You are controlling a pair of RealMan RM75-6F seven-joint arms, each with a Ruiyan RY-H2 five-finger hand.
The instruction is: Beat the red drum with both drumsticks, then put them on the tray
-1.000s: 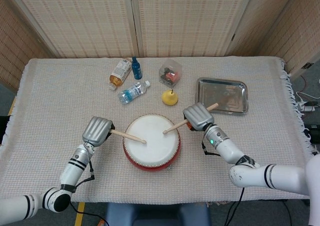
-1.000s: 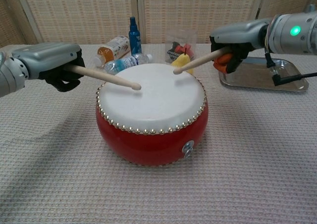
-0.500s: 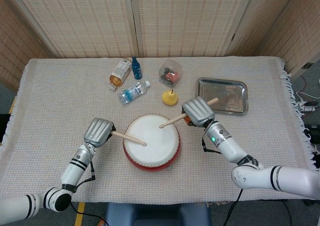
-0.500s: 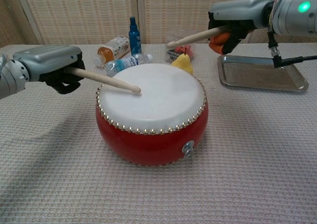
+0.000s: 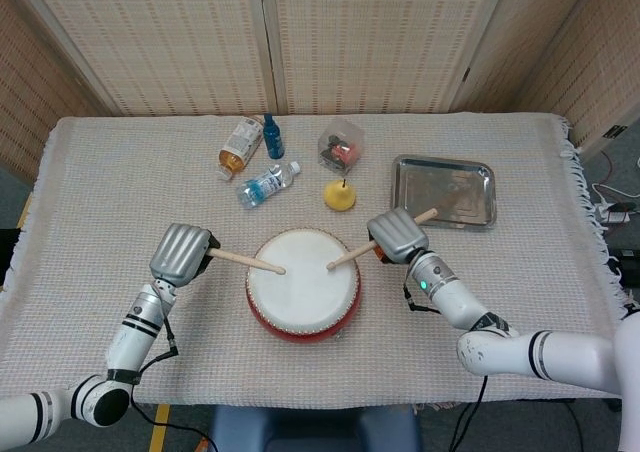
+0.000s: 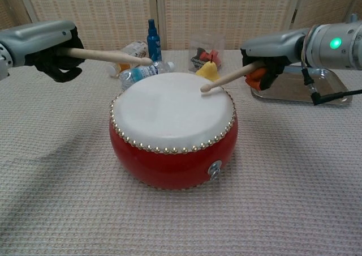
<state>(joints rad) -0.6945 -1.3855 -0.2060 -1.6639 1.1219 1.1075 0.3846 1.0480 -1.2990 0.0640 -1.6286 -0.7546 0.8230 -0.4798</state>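
Wooden, stiff, light drumsticks (image 6: 107, 55) (image 6: 229, 77) suit butt-end grips. Left hand (image 6: 48, 46) and right hand (image 6: 271, 52) each clench one above the red round drum (image 6: 172, 151).

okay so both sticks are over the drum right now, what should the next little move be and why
Probably bring the left robot hand down so its drumstick strikes the drum. That stick is raised clear above the skin, while the right robot hand has its drumstick tip down at the skin.
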